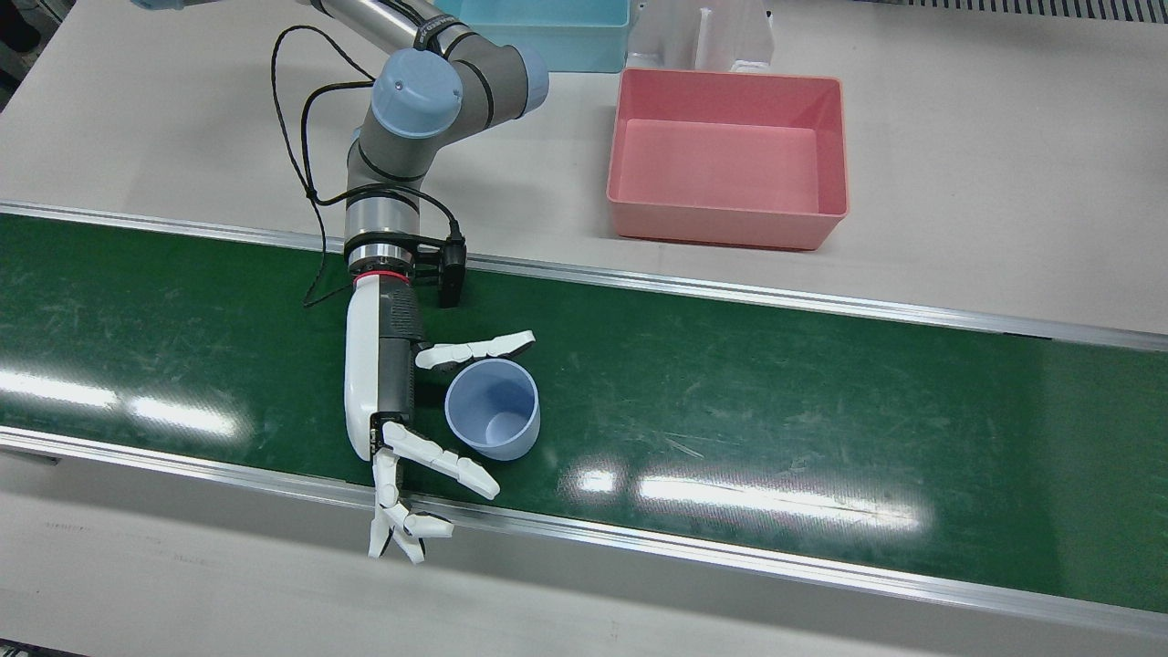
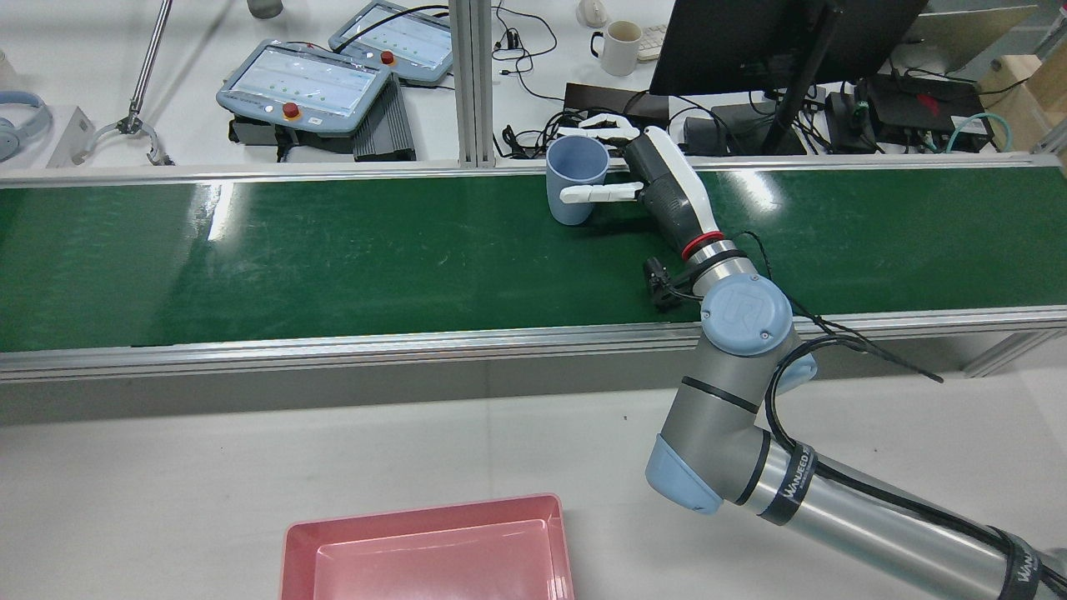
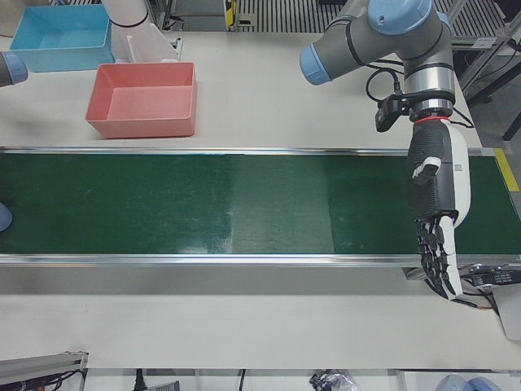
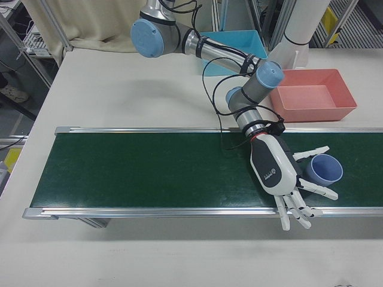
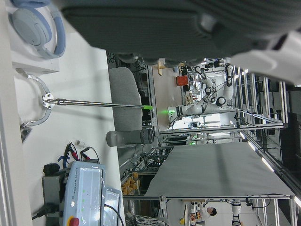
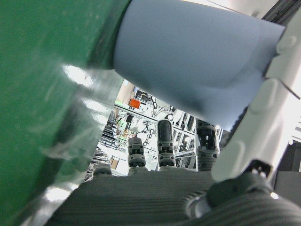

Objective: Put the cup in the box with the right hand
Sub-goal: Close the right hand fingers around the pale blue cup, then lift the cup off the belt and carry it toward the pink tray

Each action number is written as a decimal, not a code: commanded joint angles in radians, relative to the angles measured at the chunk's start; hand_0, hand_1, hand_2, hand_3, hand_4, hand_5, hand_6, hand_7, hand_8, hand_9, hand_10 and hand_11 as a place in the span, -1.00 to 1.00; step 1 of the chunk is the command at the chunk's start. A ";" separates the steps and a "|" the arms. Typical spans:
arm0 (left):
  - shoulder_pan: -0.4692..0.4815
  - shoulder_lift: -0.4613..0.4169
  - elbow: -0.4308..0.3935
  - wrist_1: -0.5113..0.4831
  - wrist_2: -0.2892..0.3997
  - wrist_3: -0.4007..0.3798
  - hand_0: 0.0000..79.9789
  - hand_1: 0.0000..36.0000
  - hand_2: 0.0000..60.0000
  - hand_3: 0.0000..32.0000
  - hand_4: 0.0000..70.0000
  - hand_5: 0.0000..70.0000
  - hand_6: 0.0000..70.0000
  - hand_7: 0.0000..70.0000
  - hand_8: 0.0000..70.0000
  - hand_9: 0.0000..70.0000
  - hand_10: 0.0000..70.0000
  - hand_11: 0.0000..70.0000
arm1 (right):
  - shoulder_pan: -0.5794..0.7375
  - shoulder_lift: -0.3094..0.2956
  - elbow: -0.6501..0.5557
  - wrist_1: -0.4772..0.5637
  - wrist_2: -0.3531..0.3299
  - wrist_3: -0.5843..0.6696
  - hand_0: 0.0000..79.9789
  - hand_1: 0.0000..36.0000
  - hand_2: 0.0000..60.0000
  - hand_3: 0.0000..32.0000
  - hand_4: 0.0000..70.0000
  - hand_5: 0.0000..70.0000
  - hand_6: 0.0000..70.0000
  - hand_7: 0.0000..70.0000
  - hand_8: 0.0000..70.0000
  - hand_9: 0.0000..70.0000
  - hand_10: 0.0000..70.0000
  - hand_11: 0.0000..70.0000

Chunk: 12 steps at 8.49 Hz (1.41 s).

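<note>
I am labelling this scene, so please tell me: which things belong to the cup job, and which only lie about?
For the job:
- blue cup, upright on the green belt
- pink box
- right hand, fingers apart beside the cup

Lying about:
- blue bin
- left hand
- white mug
- headphones

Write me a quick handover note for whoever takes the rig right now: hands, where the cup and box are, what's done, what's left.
Right hand: open beside the blue cup, fingers spread on either side of it, not closed on it.
Left hand: open, holds nothing, hanging over the far end of the green belt.
Cup: upright on the belt near the operators' edge.
Pink box: holds nothing, on the white table on the robot's side of the belt.
Done: right hand brought up to the cup.
Left: close on the cup, lift, carry to the pink box, release.
</note>
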 commanded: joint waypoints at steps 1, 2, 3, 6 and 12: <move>0.000 0.000 0.000 0.000 0.000 0.000 -1.00 -1.00 -1.00 -1.00 -1.00 -1.00 -1.00 -1.00 -1.00 -1.00 -1.00 -1.00 | 0.000 0.000 -0.001 -0.001 -0.001 -0.001 0.17 -0.46 -0.85 -0.29 -0.05 -0.95 -0.83 0.18 -0.78 -0.55 -1.00 -1.00; 0.000 0.000 0.000 0.000 0.000 0.000 -1.00 -1.00 -1.00 -1.00 -1.00 -1.00 -1.00 -1.00 -1.00 -1.00 -1.00 -1.00 | 0.000 0.000 0.000 -0.001 -0.001 -0.001 0.17 -0.45 -0.86 -0.31 -0.04 -0.95 -0.83 0.19 -0.78 -0.54 -1.00 -1.00; 0.000 0.000 0.000 0.000 0.000 0.000 -1.00 -1.00 -1.00 -1.00 -1.00 -1.00 -1.00 -1.00 -1.00 -1.00 -1.00 -1.00 | 0.000 0.000 0.000 -0.001 0.000 -0.001 0.18 -0.44 -0.86 -0.30 -0.04 -0.94 -0.83 0.18 -0.77 -0.54 -1.00 -1.00; 0.000 0.000 0.000 0.000 0.000 0.000 -1.00 -1.00 -1.00 -1.00 -1.00 -1.00 -1.00 -1.00 -1.00 -1.00 -1.00 -1.00 | 0.000 0.000 0.005 0.000 0.011 -0.001 0.20 -0.35 -0.85 -0.45 -0.01 -0.93 -0.81 0.22 -0.74 -0.50 -1.00 -1.00; -0.001 0.000 0.002 0.000 0.000 0.000 -1.00 -1.00 -1.00 -1.00 -1.00 -1.00 -1.00 -1.00 -1.00 -1.00 -1.00 -1.00 | 0.002 -0.015 0.052 0.005 0.092 0.001 1.00 1.00 0.34 -1.00 1.00 -0.55 -0.45 0.96 -0.26 0.10 -0.68 -0.44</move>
